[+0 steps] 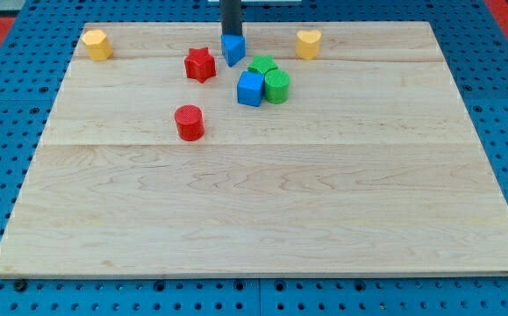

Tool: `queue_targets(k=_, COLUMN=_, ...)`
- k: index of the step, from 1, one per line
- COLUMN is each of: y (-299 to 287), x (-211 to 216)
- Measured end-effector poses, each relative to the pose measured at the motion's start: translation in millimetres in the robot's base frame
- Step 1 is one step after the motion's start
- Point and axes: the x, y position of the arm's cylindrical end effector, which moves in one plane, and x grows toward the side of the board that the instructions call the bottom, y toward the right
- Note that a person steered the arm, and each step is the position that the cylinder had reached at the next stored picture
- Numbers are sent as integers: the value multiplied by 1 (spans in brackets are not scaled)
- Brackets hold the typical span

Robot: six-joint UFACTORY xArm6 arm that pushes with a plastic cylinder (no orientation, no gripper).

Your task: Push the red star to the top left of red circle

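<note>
Rod's tip (232, 36) sits bare at the view's top, touching only a blue block (232, 49). The red star (200, 64) lies just left of it — already up-right of the red circle (189, 122), needing a leftward shove.

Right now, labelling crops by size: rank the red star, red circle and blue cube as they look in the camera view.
1. blue cube
2. red circle
3. red star
Margins are small; the red circle sits nearer the view's bottom, so its rank is unsure.
</note>
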Motion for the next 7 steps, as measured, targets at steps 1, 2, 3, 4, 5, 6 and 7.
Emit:
queue_targets(k=1, y=1, x=20)
queue_targets(k=2, y=1, x=7)
queue_targets(k=3, y=5, x=-2)
queue_targets(k=4, y=8, x=-3)
queue_targets(k=5, y=8, x=-3)
queue_targets(k=6, y=-20, x=1)
queue_targets(k=7, y=-67, x=15)
